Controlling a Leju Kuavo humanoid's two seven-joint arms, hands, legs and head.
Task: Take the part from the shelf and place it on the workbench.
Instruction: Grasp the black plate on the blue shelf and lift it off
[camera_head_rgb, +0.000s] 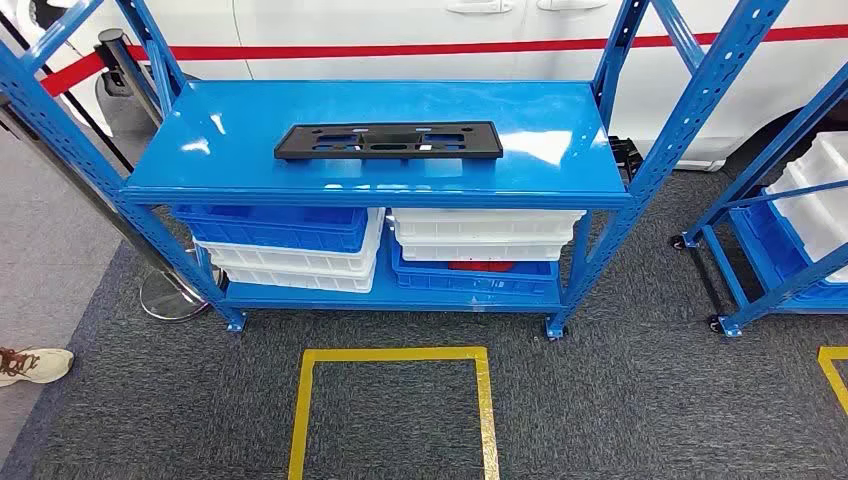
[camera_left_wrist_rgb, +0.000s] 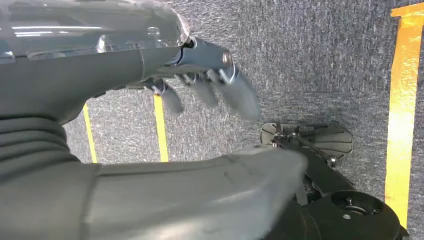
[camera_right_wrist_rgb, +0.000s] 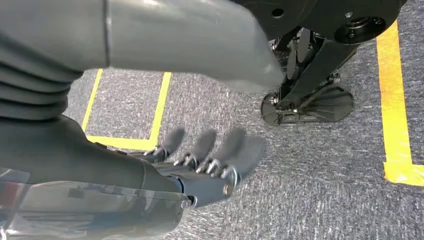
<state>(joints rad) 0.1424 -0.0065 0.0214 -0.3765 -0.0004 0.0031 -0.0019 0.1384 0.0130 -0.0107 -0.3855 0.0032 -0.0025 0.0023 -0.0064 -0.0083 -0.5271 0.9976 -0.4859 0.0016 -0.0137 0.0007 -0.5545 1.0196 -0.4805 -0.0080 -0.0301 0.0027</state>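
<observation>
Head view: part (camera_head_rgb: 388, 141) on shelf (camera_head_rgb: 220, 125).

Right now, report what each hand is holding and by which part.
Nothing is held. The left hand and right hand hang over the carpet, fingers apart and empty. The black part lies untouched on the shelf.

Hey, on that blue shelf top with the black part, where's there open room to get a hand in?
The top shelf is bare left of the black part, bare to its right up to the right upright, and along the front edge. Behind the part is a wider strip than in front. The level below is crowded with blue and white bins.
</observation>
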